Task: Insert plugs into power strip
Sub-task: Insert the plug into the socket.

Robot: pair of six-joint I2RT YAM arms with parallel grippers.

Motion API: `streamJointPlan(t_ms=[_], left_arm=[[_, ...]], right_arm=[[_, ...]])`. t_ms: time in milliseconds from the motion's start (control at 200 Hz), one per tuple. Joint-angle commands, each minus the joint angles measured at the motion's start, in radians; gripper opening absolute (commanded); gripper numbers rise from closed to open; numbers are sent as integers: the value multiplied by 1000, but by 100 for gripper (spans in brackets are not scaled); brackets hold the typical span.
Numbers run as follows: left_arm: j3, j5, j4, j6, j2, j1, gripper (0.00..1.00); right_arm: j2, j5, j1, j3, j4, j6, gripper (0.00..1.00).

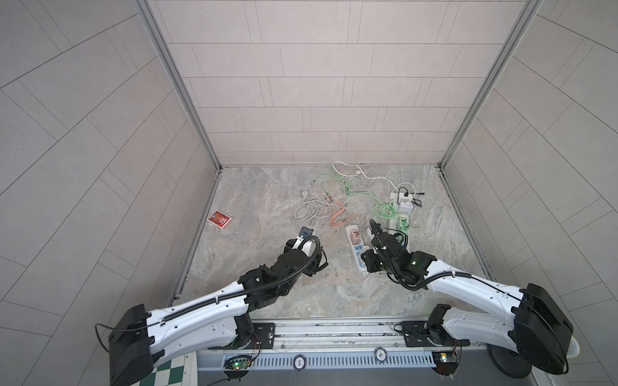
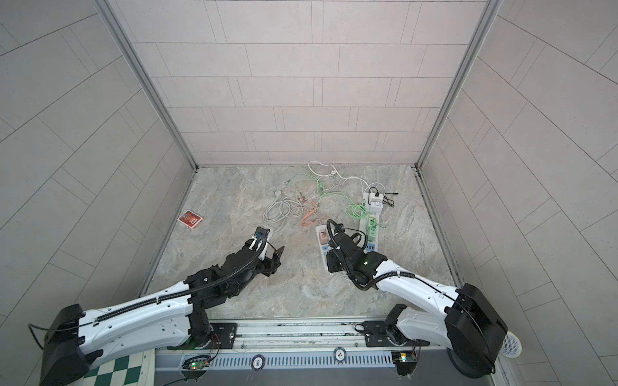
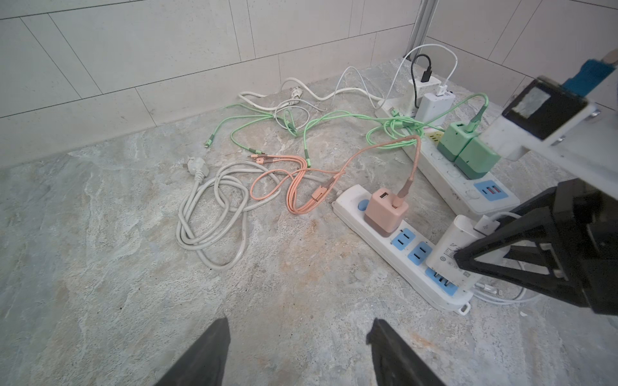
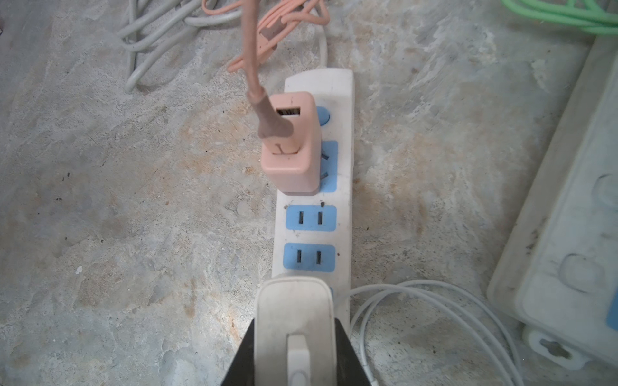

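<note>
The white charger adapter (image 4: 294,310) is clenched between the right gripper's (image 4: 294,337) jaws, its lower end at the last socket of the blue-socketed power strip (image 4: 346,207). Whether the prongs have entered is hidden. In the left wrist view it looks tilted, so I would square it upright over the slots, then press straight down. Beyond the jaws lie two free sockets (image 4: 311,217), then the plugged-in pink adapter (image 4: 291,160). A white cable (image 4: 434,300) loops just beside. The left gripper (image 3: 297,334) hangs released and empty; it could steady the strip.
</note>
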Motion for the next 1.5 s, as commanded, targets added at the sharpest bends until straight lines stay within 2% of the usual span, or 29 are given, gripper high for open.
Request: streamJointPlan(t_ms=[0, 180, 255, 525, 971, 1261, 1496], left_arm=[[-17, -5, -1, 7, -9, 0, 72], [-17, -6, -3, 7, -12, -1, 72], [-19, -10, 0, 7, -18, -1, 72], [-25, -14, 4, 9, -27, -1, 72], [-35, -15, 12, 24, -45, -1, 72], [-32, -23, -4, 33, -53, -1, 72], [-32, -12, -21, 33, -54, -1, 72]], right_arm=[[3, 28, 7, -2, -59, -6, 0], [51, 64, 37, 24, -114, -17, 0], [81, 75, 61, 82, -159, -36, 0], [173, 116, 91, 138, -255, 4, 0], [273, 198, 141, 109, -331, 206, 0], [307, 242, 149, 145, -404, 251, 0], [311, 228, 154, 143, -401, 279, 0]])
